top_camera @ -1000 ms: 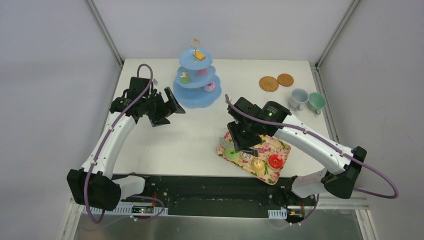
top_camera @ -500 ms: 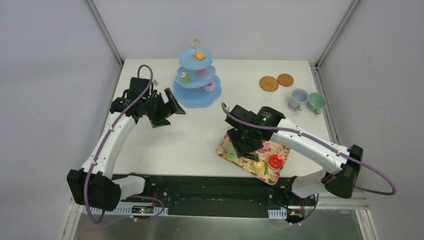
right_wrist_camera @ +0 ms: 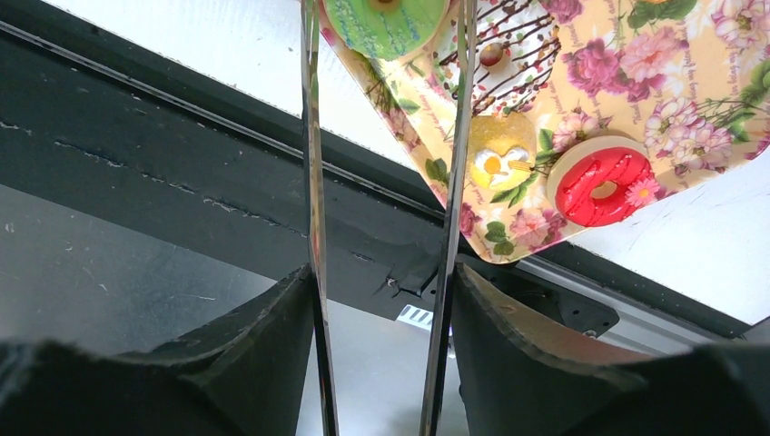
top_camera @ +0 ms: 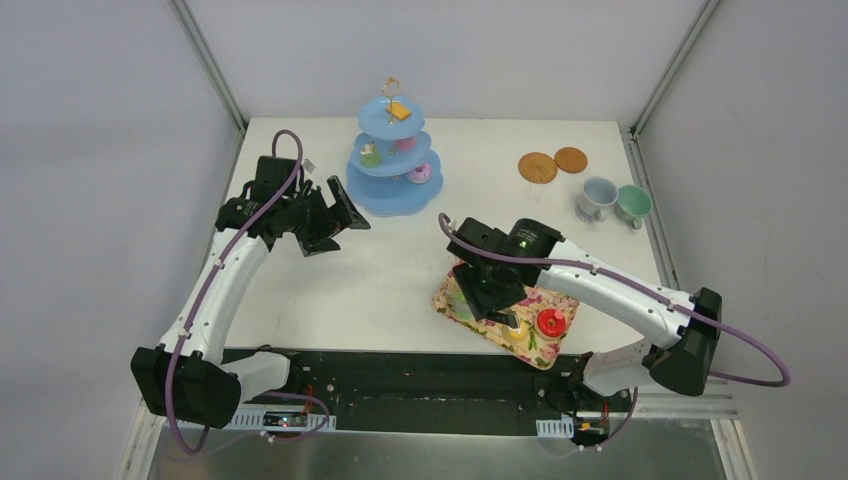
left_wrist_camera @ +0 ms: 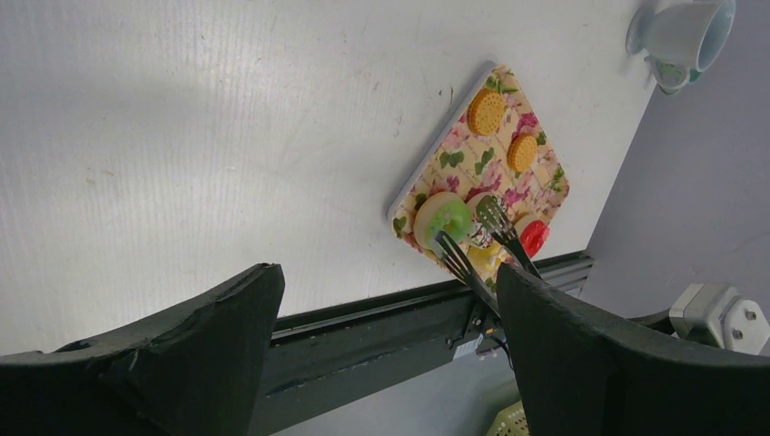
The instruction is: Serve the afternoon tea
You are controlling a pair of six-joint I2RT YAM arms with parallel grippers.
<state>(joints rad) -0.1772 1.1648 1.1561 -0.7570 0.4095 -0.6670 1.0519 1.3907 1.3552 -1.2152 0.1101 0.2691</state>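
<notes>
Since a second ago your right gripper (right_wrist_camera: pixel 381 282) has sunk over the flowered tray's (right_wrist_camera: pixel 690 64) near corner, half closed on metal tongs (right_wrist_camera: pixel 451 182) whose tips straddle the glossy green iced donut (left_wrist_camera: pixel 442 218), not yet pinching it. Your left gripper (top_camera: pixel 335 215) hangs wide open and empty. A few sweets sit on the blue tiered stand (top_camera: pixel 395 190); the red donut (right_wrist_camera: pixel 604 186), drizzled donut (right_wrist_camera: pixel 508 54), yellow cupcake (right_wrist_camera: pixel 499 154) and two orange biscuits (left_wrist_camera: pixel 488 109) wait on the tray.

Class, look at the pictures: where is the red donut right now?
In the top view the red donut lies on the flowered tray at the near right edge of the table, beside the yellow sweet.
</notes>
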